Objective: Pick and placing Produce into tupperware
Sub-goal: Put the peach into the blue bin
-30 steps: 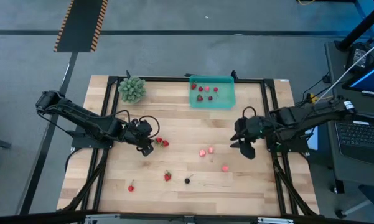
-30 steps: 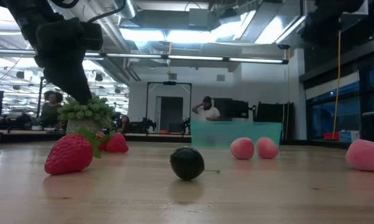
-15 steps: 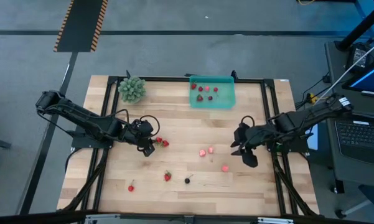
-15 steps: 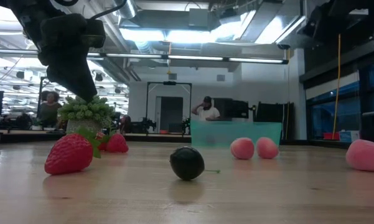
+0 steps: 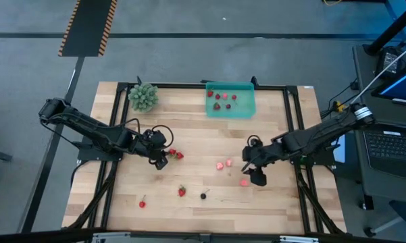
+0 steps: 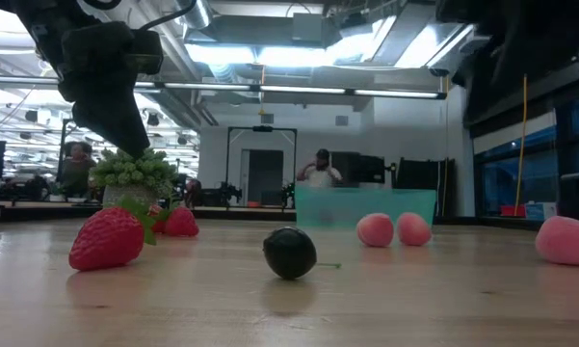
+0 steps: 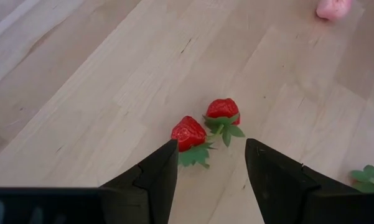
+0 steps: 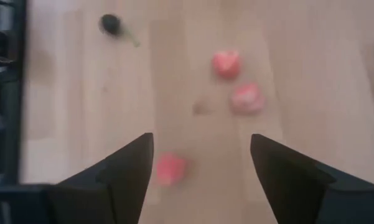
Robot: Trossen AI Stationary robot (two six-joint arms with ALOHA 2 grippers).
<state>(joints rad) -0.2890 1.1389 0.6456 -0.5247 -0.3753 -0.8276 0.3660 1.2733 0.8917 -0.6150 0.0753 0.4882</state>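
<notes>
My right claw point(image 5: 252, 173) wide open, empty, over pink berry point(image 5: 244, 182) on desk point(image 5: 203, 135). Left claw point(image 7: 208, 163) open before two strawberries point(image 7: 188, 132), leaves toward me. Tray point(image 5: 246, 110) far, long axis crosswise.

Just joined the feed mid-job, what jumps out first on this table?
Small fruit pieces lie scattered across the wooden table, while the teal tray at the far edge holds only a few. The right gripper, open, hangs over a lone pink piece. The left gripper, also open, sits beside two red strawberries.
</notes>
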